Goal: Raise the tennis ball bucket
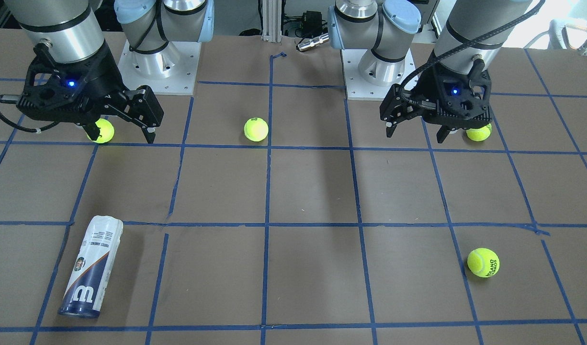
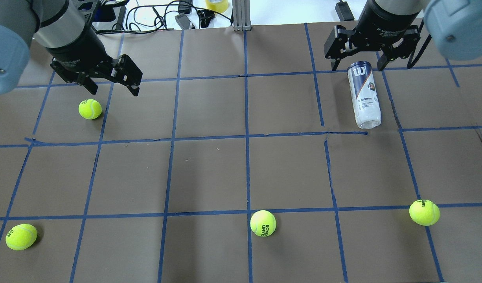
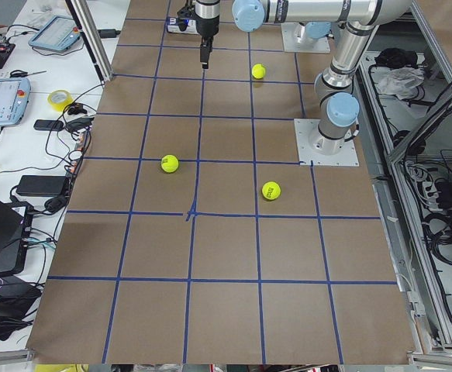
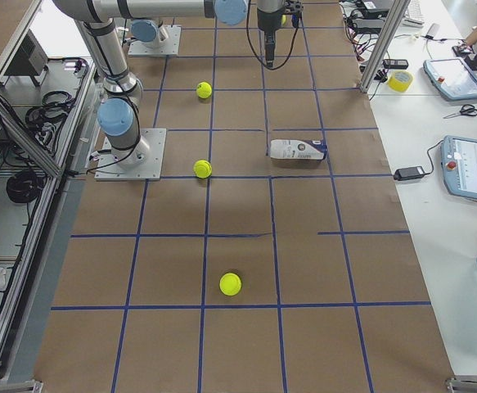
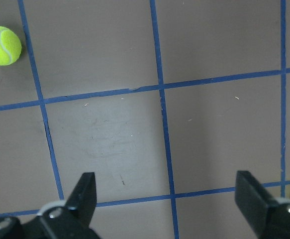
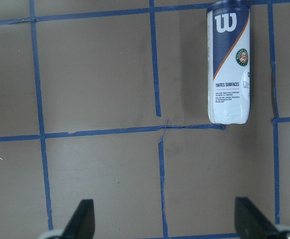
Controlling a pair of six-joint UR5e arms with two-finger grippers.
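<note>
The tennis ball bucket [image 2: 364, 94] lies on its side on the brown table, white with a navy end and a white "W". It also shows in the front view [image 1: 92, 268], the right side view [image 4: 298, 151], and at the top right of the right wrist view [image 6: 229, 64]. My right gripper [image 1: 120, 134] is open and empty, high above the table and well short of the can; its open fingers [image 6: 85, 221] frame bare table. My left gripper [image 1: 415, 135] is open and empty on the other side of the table, its fingers [image 5: 85, 194] over bare table.
Several loose tennis balls lie about: near the left gripper [image 2: 90, 109], at the near left [image 2: 21, 236], near the middle [image 2: 263, 223] and at the near right [image 2: 424, 212]. Blue tape lines grid the table. Cables and a tape roll [image 2: 216, 4] lie past the far edge.
</note>
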